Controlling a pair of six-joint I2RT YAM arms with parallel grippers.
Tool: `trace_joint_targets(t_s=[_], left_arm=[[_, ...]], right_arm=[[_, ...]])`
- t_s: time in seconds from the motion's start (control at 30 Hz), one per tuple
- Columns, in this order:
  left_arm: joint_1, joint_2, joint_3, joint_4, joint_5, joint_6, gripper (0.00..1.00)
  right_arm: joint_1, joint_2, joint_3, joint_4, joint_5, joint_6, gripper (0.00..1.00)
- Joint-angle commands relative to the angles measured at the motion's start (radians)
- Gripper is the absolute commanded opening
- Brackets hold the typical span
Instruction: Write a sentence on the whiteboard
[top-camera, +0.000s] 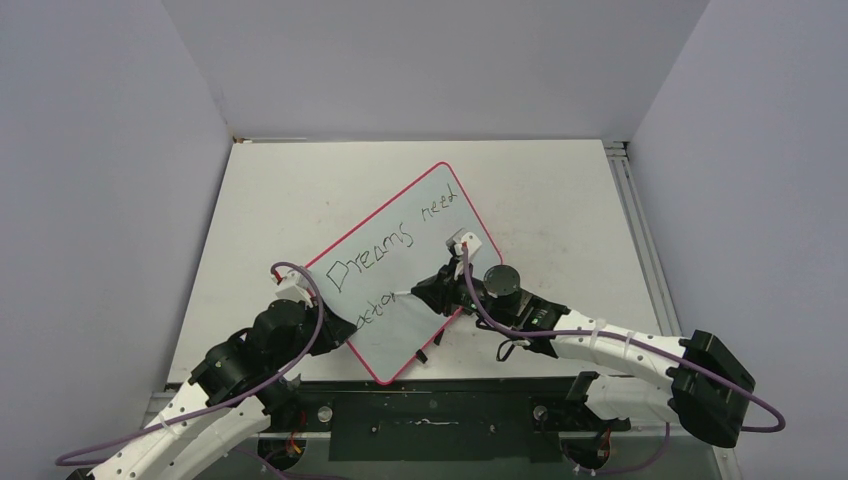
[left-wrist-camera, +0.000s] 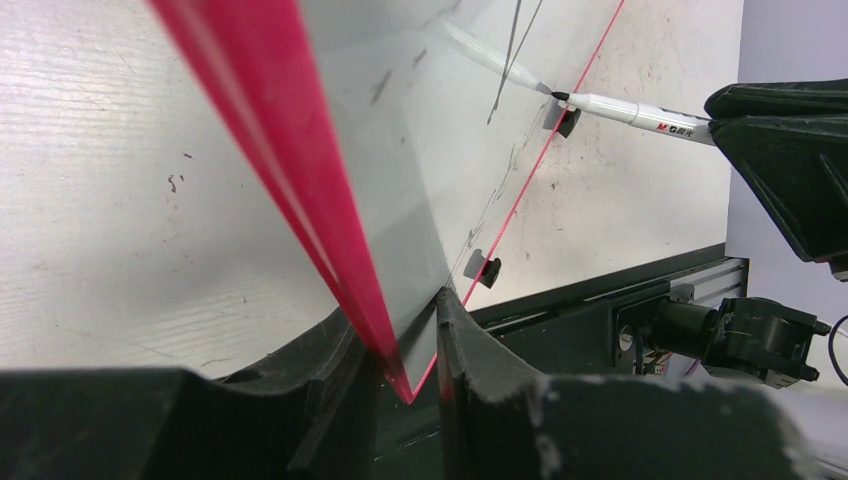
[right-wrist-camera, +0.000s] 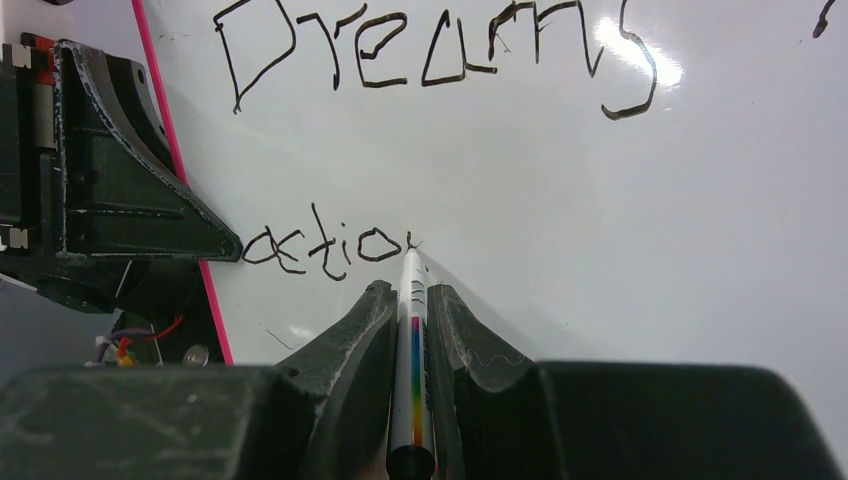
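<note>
R gripper (right-wrist-camera: 410, 293) grips marker (right-wrist-camera: 411, 268), prob. touching whiteboard (right-wrist-camera: 560, 180); L gripper (left-wrist-camera: 398, 316) pinches rim (left-wrist-camera: 290, 170).

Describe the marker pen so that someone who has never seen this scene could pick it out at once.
Find the large white pink-rimmed whiteboard turned askew on the table, then the lower row of black handwriting on it. The slim white marker pen touches the end of that row, clamped in the right gripper; it alone has a rainbow stripe along its barrel.

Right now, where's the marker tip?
Right wrist view: the marker, held in the right pincer, touches the whiteboard just after "actio", the lower row of the sentence, under "Dreams".
</note>
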Motion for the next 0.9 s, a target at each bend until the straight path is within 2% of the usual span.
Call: trace_joint_targets(t_s=[0.0, 0.87], left_arm=[[0.004, 0.014, 0.022, 0.004, -0.023, 0.001, 0.18], [0.004, 0.012, 0.022, 0.003, -0.025, -0.001, 0.14]], right_arm=[[0.003, 0.012, -0.004, 0.081, 0.028, 0.0, 0.05], [-0.01, -0.01, -0.024, 0.027, 0.114, 0.001, 0.05]])
